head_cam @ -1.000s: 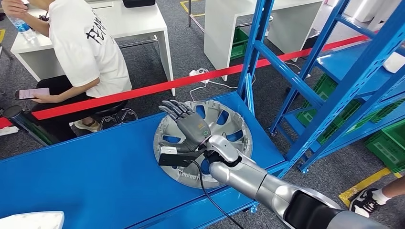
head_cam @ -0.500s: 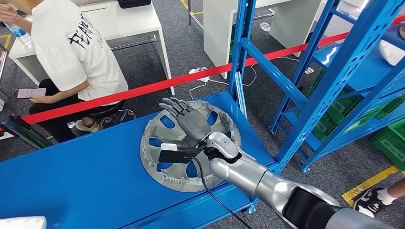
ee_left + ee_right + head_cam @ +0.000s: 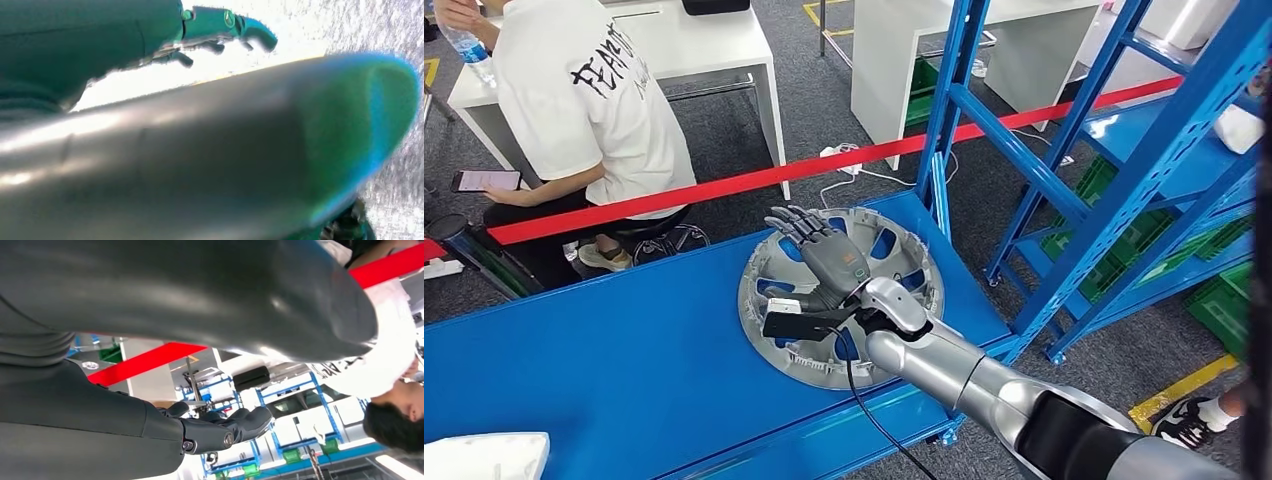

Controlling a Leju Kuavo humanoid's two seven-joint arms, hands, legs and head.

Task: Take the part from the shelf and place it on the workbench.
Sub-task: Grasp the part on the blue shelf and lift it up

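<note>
The blue workbench [image 3: 604, 370] runs from the lower left up to its far right corner, where the blue shelf frame [image 3: 1124, 170] stands just beside it. The wheel cover [image 3: 904, 262] lies flat near that right end, its rim close to the near edge and not far from the far edge; the long stretch of surface toward the left end is bare blue, with a white object [image 3: 484, 458] at the near left corner. Beyond the far edge a red barrier tape [image 3: 754, 182] crosses, and behind it a person in a white shirt [image 3: 594, 100] sits by a white desk [image 3: 714, 45].

The wheel cover is silver-grey, round, concave side up, with curved spokes and openings that show the blue surface through them.

My right hand [image 3: 819, 262] lies over the middle of the cover, palm down, fingers stretched toward the far rim and slightly spread; I cannot tell whether it grips the part or merely rests on it. My left hand [image 3: 220, 27] shows in the left wrist view, blurred, its grip unclear.
</note>
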